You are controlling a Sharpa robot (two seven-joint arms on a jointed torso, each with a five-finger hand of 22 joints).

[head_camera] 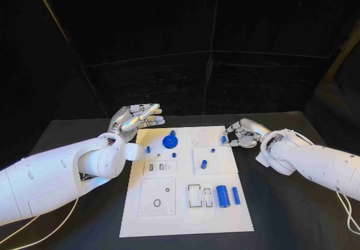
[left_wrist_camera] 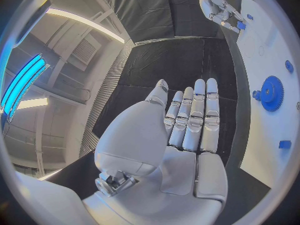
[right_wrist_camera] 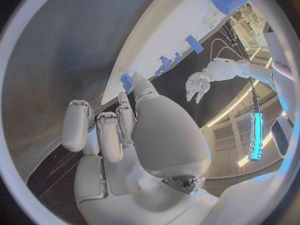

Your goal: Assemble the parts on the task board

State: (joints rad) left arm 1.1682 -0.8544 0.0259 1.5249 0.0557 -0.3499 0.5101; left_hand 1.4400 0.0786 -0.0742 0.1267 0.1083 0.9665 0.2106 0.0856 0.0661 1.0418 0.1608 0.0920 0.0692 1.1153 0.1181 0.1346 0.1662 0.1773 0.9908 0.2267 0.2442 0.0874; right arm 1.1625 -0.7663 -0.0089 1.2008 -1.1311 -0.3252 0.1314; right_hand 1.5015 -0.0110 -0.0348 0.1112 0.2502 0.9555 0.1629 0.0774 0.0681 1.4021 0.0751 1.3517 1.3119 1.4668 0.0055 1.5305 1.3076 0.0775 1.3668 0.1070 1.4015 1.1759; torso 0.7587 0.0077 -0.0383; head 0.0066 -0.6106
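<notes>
- The task board [head_camera: 188,208] lies flat in the middle of the black table [head_camera: 300,208], between the two arms.
- The left hand [head_camera: 137,119] hovers just off the board's far left corner, palm sideways, fingers straight and slightly apart, holding nothing; the left wrist view shows the same flat, bare palm [left_wrist_camera: 181,150].
- The right hand [head_camera: 241,133] sits at the board's far right edge with its fingers curled in. A small blue part [head_camera: 223,139] shows at its fingertips; in the right wrist view the blue piece [right_wrist_camera: 127,80] lies right at a fingertip, and it seems to be pinched, though the grip itself is hard to make out.
- A blue gear [head_camera: 170,140] stands on the far part of the board, nearer the left hand.
- A large blue cylinder [head_camera: 222,196] and a thinner blue rod [head_camera: 235,195] lie side by side on the board's near right part.
- A short blue peg [head_camera: 203,164] rests on the square plate near the board's middle.
</notes>
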